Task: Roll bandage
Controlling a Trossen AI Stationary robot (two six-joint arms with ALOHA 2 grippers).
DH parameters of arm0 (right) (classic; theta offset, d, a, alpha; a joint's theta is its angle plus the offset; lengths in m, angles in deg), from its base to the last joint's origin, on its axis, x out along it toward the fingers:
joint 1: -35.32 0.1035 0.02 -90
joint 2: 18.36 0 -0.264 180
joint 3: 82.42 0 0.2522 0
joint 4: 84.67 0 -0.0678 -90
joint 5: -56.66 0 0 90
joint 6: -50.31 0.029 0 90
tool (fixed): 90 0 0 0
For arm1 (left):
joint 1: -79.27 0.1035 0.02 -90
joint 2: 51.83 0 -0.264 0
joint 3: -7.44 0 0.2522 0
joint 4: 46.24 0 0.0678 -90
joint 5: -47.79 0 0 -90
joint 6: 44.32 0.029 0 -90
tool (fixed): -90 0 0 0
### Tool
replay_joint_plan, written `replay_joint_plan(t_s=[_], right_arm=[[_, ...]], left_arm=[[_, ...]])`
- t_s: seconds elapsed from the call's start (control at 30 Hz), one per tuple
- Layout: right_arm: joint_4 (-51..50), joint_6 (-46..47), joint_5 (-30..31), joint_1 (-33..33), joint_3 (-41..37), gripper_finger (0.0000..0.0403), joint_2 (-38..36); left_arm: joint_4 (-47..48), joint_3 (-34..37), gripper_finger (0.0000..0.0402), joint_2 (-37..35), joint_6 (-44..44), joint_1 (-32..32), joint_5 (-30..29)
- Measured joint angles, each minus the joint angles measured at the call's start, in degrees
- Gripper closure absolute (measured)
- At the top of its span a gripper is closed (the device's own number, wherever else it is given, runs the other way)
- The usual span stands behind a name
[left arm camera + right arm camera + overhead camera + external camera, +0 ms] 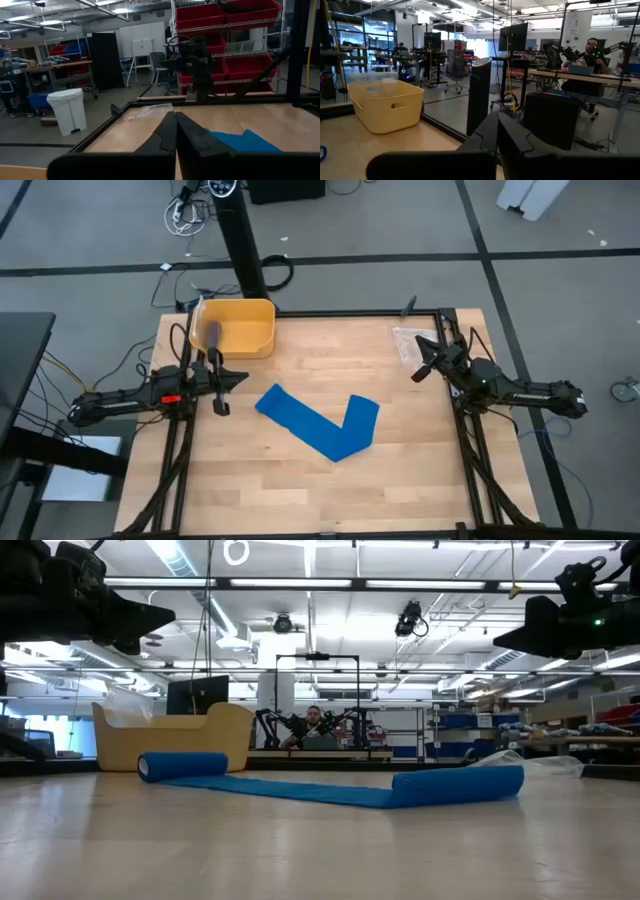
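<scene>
The bandage (322,425) lay nearest the camera in the low view, a bright blue band spread flat on the middle of the counter (300,490) and bent into a V, with one end toward the left arm and the other folded up toward the right. In the low view (330,788) both ends looked slightly rolled or humped, though the angle made that hard to judge. The left gripper (219,384) hung above the counter's left edge, just beside the yellow bin (238,326) in the far left corner; its fingers (172,131) were pressed together and held nothing. A dull purple-grey cylinder (213,333) rested inside the bin. The right gripper (424,367) hovered near the right edge, its fingers (496,129) likewise closed and empty. A clear plastic packet (409,345) lay just beside it toward the far right corner.
</scene>
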Motion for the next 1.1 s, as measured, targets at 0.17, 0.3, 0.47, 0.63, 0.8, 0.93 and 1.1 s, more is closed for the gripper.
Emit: replay_joint_plan(t_s=[0.17, 0.3, 0.47, 0.63, 0.8, 0.93, 1.1], right_arm=[[0.0, 0.0, 0.0, 0.0, 0.0, 0.0395, 0.0], [0.0, 0.0, 0.0, 0.0, 0.0, 0.0394, 0.0], [0.0, 0.0, 0.0, 0.0, 0.0, 0.0397, 0.0], [0.0, 0.0, 0.0, 0.0, 0.0, 0.0396, 0.0], [0.0, 0.0, 0.0, 0.0, 0.0, 0.0395, 0.0], [0.0, 0.0, 0.0, 0.0, 0.0, 0.0396, 0.0], [0.0, 0.0, 0.0, 0.0, 0.0, 0.0394, 0.0]], left_arm=[[0.0, 0.0, 0.0396, 0.0, 0.0, 0.0, 0.0], [0.0, 0.0, 0.0396, 0.0, 0.0, 0.0, 0.0], [0.0, 0.0, 0.0396, 0.0, 0.0, 0.0, 0.0], [0.0, 0.0, 0.0396, 0.0, 0.0, 0.0, 0.0], [-1.7, 0.0, 0.0396, 0.0, -2.2, 0.0, 0.1], [-2.8, 0.0, 0.0396, 0.9, -12.1, 0.0, 4.7], [-6.7, 0.0, 0.0396, 7.3, -13.6, 0.0, 12.2]])
